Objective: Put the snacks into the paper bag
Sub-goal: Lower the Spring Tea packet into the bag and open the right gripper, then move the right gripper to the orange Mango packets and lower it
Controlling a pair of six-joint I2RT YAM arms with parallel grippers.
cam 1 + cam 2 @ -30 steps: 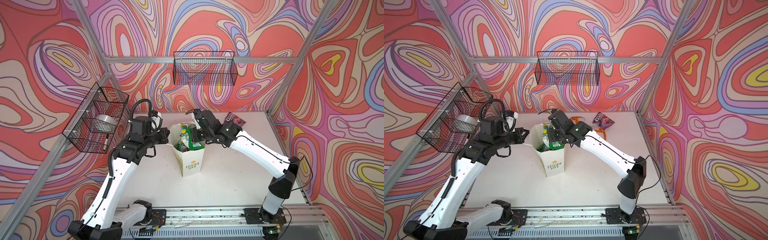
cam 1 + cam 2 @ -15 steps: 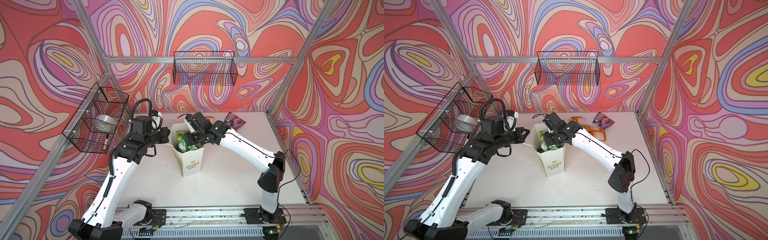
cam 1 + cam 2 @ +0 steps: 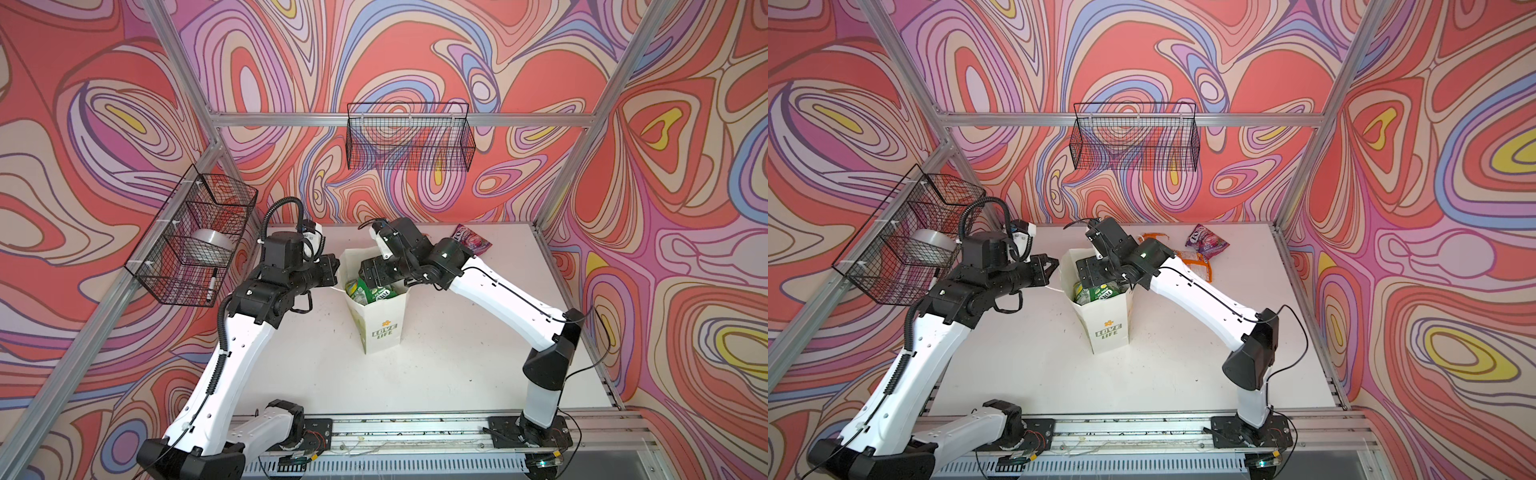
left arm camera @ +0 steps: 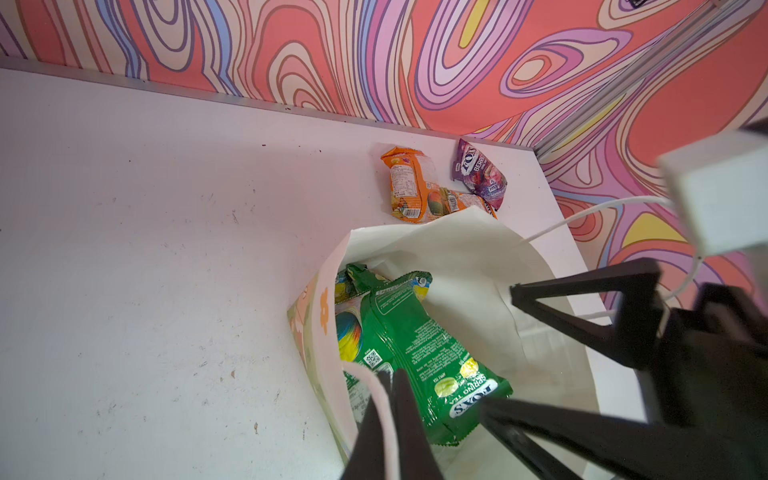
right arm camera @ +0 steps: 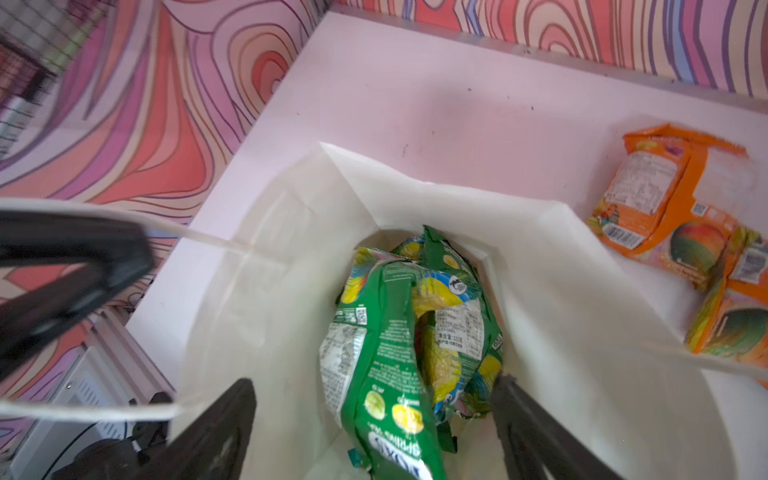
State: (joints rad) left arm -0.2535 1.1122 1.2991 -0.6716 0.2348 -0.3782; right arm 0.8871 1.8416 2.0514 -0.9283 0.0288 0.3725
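The white paper bag (image 3: 380,328) (image 3: 1111,328) stands upright mid-table, mouth open. My left gripper (image 4: 388,376) (image 3: 332,270) is shut on the bag's cord handle (image 4: 384,411) at its left rim. My right gripper (image 5: 374,384) (image 3: 370,274) hangs open over the mouth. A green snack pouch (image 5: 386,353) (image 4: 419,345) lies loose between its spread fingers, on other green and yellow pouches inside. Orange pouches (image 3: 1192,259) (image 5: 665,195) and a purple one (image 3: 471,241) (image 4: 480,174) lie on the table behind the bag.
A black wire basket (image 3: 409,143) hangs on the back wall. Another wire basket (image 3: 191,241) on the left frame holds a tape roll and a marker. Aluminium posts border the table (image 3: 457,365); the arms' rail runs along its front edge.
My right gripper moved left over the bag mouth and opened, and the green pouch it carried now lies in the bag. The left gripper kept its hold on the handle.
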